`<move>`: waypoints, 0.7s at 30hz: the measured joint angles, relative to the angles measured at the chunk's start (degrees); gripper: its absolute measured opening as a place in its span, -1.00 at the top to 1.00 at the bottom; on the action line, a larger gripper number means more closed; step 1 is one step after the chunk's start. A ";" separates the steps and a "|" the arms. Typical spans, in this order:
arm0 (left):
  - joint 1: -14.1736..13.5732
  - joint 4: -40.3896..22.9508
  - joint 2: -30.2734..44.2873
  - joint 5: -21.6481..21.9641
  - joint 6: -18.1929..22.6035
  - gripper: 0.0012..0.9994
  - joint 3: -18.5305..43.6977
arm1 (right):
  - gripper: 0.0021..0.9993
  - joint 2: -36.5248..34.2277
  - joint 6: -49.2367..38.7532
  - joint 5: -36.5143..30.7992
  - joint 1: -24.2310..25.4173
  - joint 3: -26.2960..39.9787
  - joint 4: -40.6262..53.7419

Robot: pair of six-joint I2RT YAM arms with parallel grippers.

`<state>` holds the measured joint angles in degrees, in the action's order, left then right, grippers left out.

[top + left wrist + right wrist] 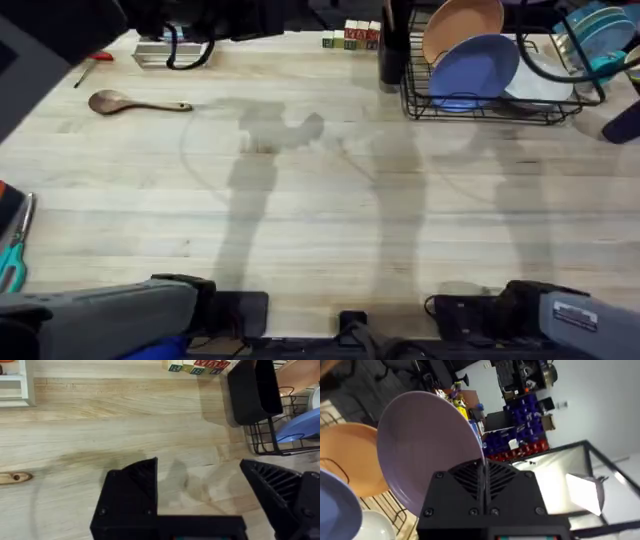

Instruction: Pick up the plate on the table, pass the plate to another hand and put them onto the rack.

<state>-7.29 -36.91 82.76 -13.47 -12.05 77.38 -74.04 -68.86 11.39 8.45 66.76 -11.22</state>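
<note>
The lavender plate (427, 445) stands on edge in the right wrist view, with my right gripper (483, 474) shut on its rim. It hangs above the black wire rack (490, 108), beside the orange plate (350, 457) and the blue plate (337, 505) that stand in the rack. My left gripper (197, 470) hovers open over the bare wooden table (100, 425) with nothing between its fingers, left of the rack (272, 442).
In the rack stand an orange plate (462, 25), a blue plate (474, 68) and a white bowl (540, 85). A black container (394, 45) and letter blocks (352, 38) sit left of it. A wooden spoon (130, 102) lies far left, and scissors (14, 255) at the left edge.
</note>
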 joint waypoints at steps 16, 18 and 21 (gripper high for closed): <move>0.00 0.00 0.00 0.02 0.00 -0.99 0.00 | 0.95 -9.50 -12.74 3.04 -0.02 0.00 -3.14; 0.00 0.00 0.00 0.02 0.00 -0.99 0.00 | 0.95 -10.74 -13.20 3.14 -0.02 0.01 -3.87; 0.00 -0.01 0.00 0.02 0.00 -0.99 0.00 | 0.95 -12.61 -14.39 4.14 -0.02 0.02 -4.09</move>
<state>-7.29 -36.92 82.76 -13.45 -12.05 77.38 -86.65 -83.26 15.53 8.43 66.78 -15.31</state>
